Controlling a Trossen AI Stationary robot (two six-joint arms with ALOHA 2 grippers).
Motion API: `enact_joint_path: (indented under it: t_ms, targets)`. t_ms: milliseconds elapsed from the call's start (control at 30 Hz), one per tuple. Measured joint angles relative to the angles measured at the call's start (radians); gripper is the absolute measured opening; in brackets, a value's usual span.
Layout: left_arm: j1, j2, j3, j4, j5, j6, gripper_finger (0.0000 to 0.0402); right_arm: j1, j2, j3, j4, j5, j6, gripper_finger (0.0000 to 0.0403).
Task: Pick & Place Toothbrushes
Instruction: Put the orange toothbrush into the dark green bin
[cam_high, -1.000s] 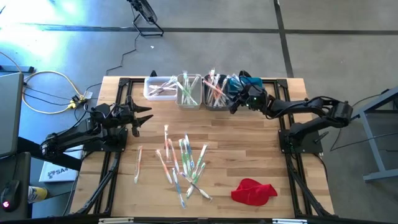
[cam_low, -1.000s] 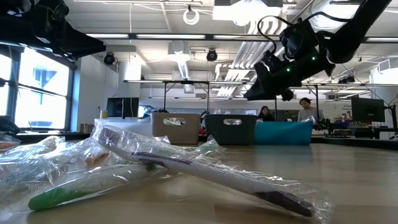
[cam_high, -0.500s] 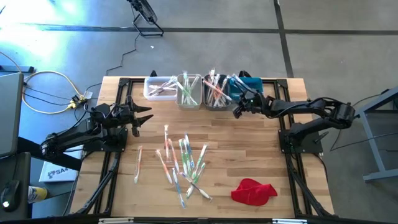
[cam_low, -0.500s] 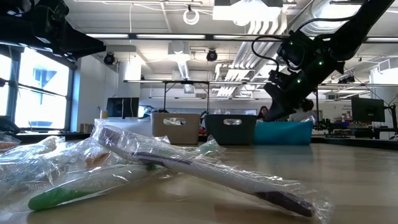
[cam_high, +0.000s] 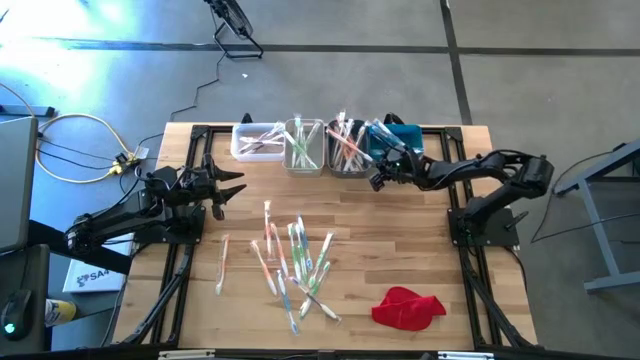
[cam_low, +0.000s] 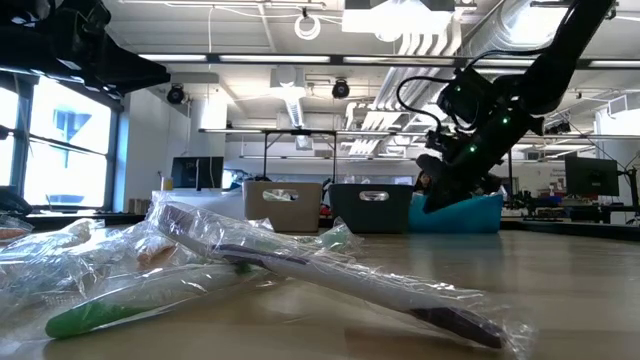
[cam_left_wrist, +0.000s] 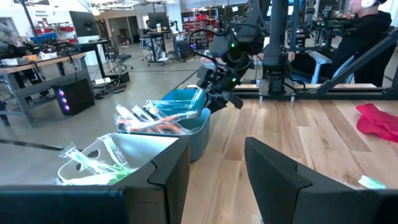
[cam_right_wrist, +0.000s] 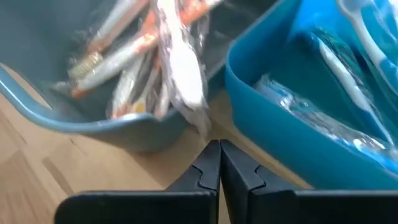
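Your right gripper (cam_right_wrist: 219, 163) is closed and empty, just before the grey bin (cam_right_wrist: 93, 127) and blue bin (cam_right_wrist: 298, 149). The loose toothbrushes (cam_high: 295, 262) lie well away from it; they are light, probably slippery in wrappers, so grip mid-handle. The left gripper (cam_high: 222, 190) waits open.

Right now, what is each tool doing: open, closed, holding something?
Left tool: open, holding nothing, waiting at the table's left side.
Right tool: closed, empty, by the grey bin and blue bin.

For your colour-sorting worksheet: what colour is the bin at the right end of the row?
Blue bin, clearest in the right wrist view.
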Motion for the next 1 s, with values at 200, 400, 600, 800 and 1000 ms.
enact_joint_path:
  t_ms: [200, 400, 600, 800, 1000]
  targets:
    - [0.0, 0.0, 0.0, 0.0, 0.0, 0.0, 0.015, -0.002, 0.012, 0.0, 0.099, -0.005, -0.024, 0.0002]
    - [0.0, 0.0, 0.0, 0.0, -0.001, 0.0, 0.015, -0.002, 0.013, 0.0, 0.149, -0.009, -0.045, 0.0002]
    - [0.0, 0.0, 0.0, 0.0, -0.001, 0.0, 0.015, -0.002, 0.013, 0.0, 0.176, -0.013, -0.076, 0.0002]
    - [0.0, 0.0, 0.0, 0.0, -0.001, 0.0, 0.015, -0.004, 0.013, 0.0, 0.245, -0.085, -0.082, 0.0002]
    - [0.0, 0.0, 0.0, 0.0, -0.002, 0.0, 0.015, -0.008, 0.013, 0.0, 0.268, -0.194, -0.083, 0.0002]
